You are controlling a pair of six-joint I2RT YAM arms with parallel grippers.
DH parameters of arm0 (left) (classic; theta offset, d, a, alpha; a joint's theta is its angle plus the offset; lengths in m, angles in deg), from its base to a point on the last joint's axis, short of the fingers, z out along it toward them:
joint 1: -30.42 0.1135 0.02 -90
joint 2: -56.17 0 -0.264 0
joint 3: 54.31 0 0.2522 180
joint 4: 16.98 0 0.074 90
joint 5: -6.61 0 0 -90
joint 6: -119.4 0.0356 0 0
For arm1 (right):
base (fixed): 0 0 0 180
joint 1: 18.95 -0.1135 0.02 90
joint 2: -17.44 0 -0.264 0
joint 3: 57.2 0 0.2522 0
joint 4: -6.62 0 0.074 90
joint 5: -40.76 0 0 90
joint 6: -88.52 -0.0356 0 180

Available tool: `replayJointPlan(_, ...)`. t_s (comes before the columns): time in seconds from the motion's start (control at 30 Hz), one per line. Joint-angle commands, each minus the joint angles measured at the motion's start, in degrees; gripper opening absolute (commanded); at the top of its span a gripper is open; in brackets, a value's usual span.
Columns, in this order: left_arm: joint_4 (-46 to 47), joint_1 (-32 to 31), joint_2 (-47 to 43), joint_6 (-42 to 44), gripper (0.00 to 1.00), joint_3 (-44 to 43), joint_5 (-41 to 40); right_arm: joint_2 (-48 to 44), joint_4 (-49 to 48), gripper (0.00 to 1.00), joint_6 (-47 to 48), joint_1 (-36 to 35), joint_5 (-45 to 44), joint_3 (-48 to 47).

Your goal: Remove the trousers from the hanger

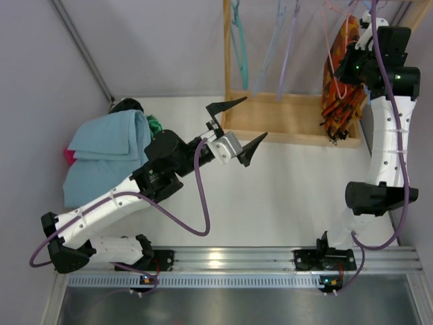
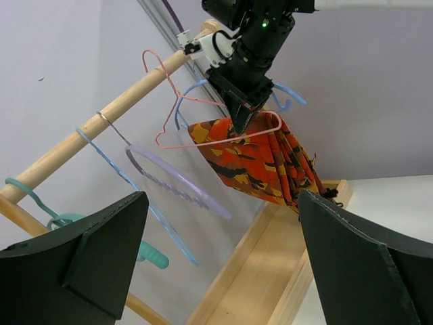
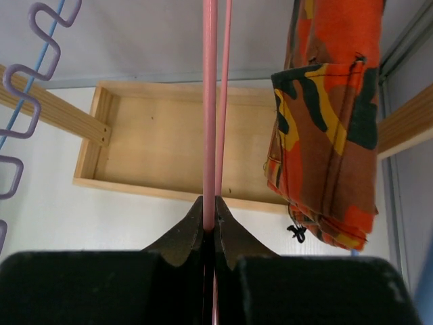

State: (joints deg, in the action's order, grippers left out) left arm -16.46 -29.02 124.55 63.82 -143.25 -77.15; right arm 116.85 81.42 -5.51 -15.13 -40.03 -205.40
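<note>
Right gripper [image 3: 209, 206] clamped on thin pink wire hanger [image 3: 210, 101]; I can't see its hook from the wrist. Orange camo trousers [image 2: 260, 162] draped over a blue hanger beside it, folded, under wooden rail [image 2: 101, 122]. Left gripper [image 1: 256, 117] wide apart.

Plain pale grey walls [image 1: 155, 47] stand around a white table [image 1: 284, 196], where a light wooden rack has a flat tray-like base [image 1: 291, 118] and a round wooden pole [image 2: 88, 135] up high, and a shiny metal rail [image 1: 257, 257] runs along the near edge.
</note>
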Motion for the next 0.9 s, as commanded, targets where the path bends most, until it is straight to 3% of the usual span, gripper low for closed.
replayJointPlan(0.0, -0.57, -0.15, -1.84, -0.58, 0.98, 0.47, -1.93, 0.25, -4.87, 0.0, 1.39, -3.1, -1.04, -2.15)
replayJointPlan(0.33, -1.54, 0.2, -1.94, -4.88, 0.98, -1.37, -5.1, 1.3, -7.33, 0.0, -0.45, -11.1, -2.71, 3.39)
replayJointPlan(0.63, -1.45, 0.2, -1.49, -2.86, 0.98, -2.17, -4.57, 3.5, -8.21, 0.0, -1.33, -14.98, -3.94, 3.21)
replayJointPlan(0.7, -1.8, 0.2, -1.23, -2.86, 0.98, -2.17, -5.01, 3.07, -8.04, 0.11, -1.33, -15.06, -4.73, 3.21)
replayJointPlan(0.73, -2.15, 0.29, -1.06, -2.69, 0.98, -2.25, -5.36, 2.8, -7.95, 0.22, -1.24, -14.98, -4.99, 3.21)
replayJointPlan(0.8, -3.2, 0.29, -0.53, -2.51, 0.98, -2.43, -5.62, 1.4, -7.95, 0.35, -1.24, -14.45, -4.91, 3.56)
replayJointPlan(0.87, -4.0, 0.29, -0.27, -2.51, 0.98, -2.08, -7.65, -0.7, -8.13, 0.39, -0.98, -13.75, -3.34, 4.26)
